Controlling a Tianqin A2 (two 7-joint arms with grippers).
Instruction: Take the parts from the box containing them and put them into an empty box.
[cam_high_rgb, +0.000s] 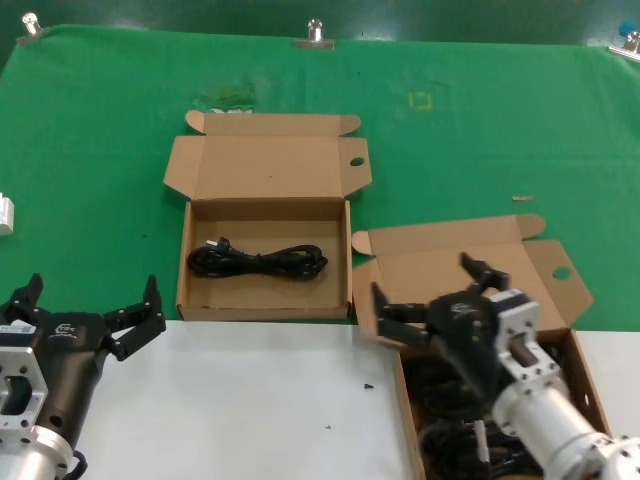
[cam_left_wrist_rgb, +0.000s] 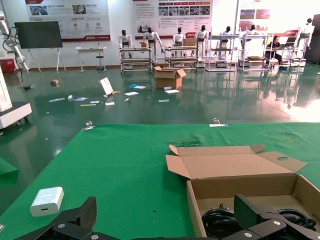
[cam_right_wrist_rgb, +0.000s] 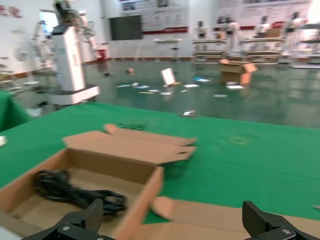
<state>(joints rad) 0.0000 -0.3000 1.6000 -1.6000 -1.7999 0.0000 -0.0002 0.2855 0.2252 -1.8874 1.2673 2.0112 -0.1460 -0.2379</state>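
A cardboard box (cam_high_rgb: 184, 262) in the middle of the green cloth holds one black cord bundle (cam_high_rgb: 258, 262). A second box (cam_high_rgb: 450, 262) at the front right holds a pile of black cords (cam_high_rgb: 440, 402). My right gripper (cam_high_rgb: 425, 282) is open and empty, above the front-right box near its lid. My left gripper (cam_high_rgb: 93, 292) is open and empty at the front left, apart from both boxes. The left wrist view shows its open gripper (cam_left_wrist_rgb: 167, 209) short of the middle box (cam_left_wrist_rgb: 195, 210) and its cord (cam_left_wrist_rgb: 220, 221). The right wrist view shows its open gripper (cam_right_wrist_rgb: 175, 214), the middle box (cam_right_wrist_rgb: 150, 185) and its cord (cam_right_wrist_rgb: 75, 192).
A white panel (cam_high_rgb: 250, 400) covers the table's front. A small white adapter (cam_high_rgb: 5, 213) lies at the far left and also shows in the left wrist view (cam_left_wrist_rgb: 46, 200). Metal clamps (cam_high_rgb: 314, 33) hold the cloth's back edge. Both lids stand open toward the back.
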